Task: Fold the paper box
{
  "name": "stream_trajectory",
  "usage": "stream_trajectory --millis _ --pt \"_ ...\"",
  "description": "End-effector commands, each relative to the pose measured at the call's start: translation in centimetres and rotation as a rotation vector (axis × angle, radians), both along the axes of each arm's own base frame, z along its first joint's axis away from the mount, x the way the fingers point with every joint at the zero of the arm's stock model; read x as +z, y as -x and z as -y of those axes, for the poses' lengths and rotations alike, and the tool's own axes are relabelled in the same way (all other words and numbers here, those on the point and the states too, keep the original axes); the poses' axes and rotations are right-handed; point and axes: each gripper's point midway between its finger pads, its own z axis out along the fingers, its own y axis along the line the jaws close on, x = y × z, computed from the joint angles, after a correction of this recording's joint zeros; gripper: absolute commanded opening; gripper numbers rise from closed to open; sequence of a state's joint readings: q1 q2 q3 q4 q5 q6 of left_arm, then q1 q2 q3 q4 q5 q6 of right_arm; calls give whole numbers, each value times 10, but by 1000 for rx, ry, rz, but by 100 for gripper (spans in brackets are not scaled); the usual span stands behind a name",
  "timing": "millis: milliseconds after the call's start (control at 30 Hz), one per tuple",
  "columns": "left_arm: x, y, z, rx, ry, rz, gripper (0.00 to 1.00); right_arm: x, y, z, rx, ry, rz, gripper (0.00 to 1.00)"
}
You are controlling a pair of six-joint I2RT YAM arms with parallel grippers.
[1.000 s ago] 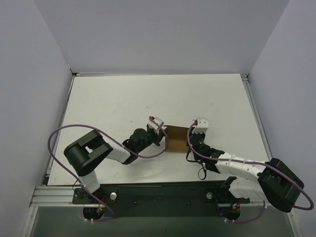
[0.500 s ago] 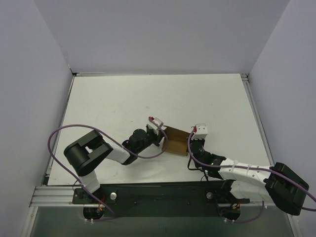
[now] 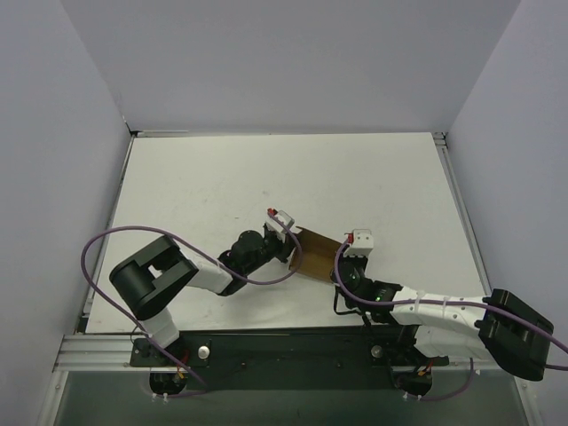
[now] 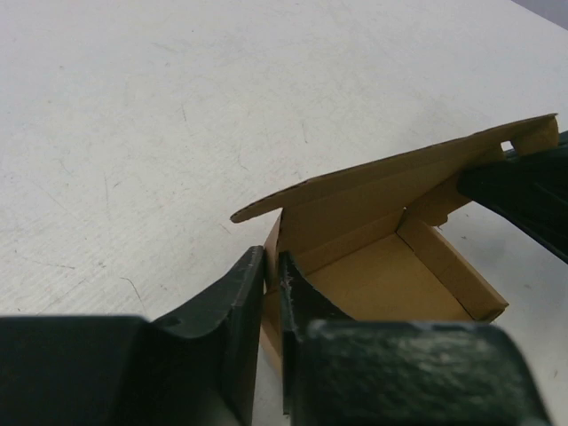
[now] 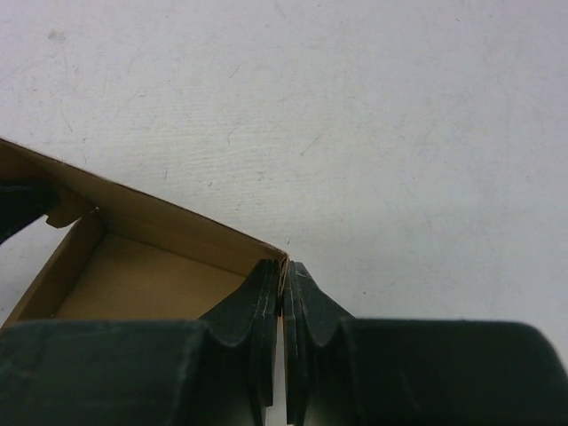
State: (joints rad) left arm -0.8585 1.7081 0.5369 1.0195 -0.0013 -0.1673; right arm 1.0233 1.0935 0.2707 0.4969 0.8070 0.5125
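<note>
Since the earlier frame the right arm has been drawn back toward 6 o'clock and its forearm laid lower across the worktop (image 3: 222,177). The paper box (image 3: 316,252) has been turned with it, its right end swung nearer the arm bases. The box is found just toward 4 o'clock of the worktop's middle, between the two arms. The left claw (image 4: 272,271) is just opening around the thin side wall at the box's 9 o'clock end, the wall still between its tips. The right claw (image 5: 285,275) is clenched on the wall corner at the 3 o'clock end. The tray part is seen already formed, with the lid flap (image 4: 399,173) standing half raised along one long side. The cardboard is judged light and fairly stiff, yet easily creased and apt to slide on the worktop. It is best taken by the wall edges close to the corners, and the lid pressed near its fold rather than at its tabs.
</note>
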Motion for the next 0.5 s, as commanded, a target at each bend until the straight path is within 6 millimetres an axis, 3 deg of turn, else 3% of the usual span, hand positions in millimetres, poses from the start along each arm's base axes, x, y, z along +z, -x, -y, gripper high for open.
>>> stream_trajectory --millis 0,33,67,233,467 --pt "57 39 39 -217 152 39 29 -9 13 -17 45 -51 -80 0" --pt "58 39 37 -211 150 39 34 -6 12 -16 42 -55 -75 0" --pt "56 39 35 -204 141 35 48 -4 11 -15 43 -41 -71 0" --pt "65 38 11 -133 115 36 72 9 11 -20 89 -49 -39 0" --pt "36 39 -6 -90 26 -67 73 10 11 -24 126 -32 -35 0"
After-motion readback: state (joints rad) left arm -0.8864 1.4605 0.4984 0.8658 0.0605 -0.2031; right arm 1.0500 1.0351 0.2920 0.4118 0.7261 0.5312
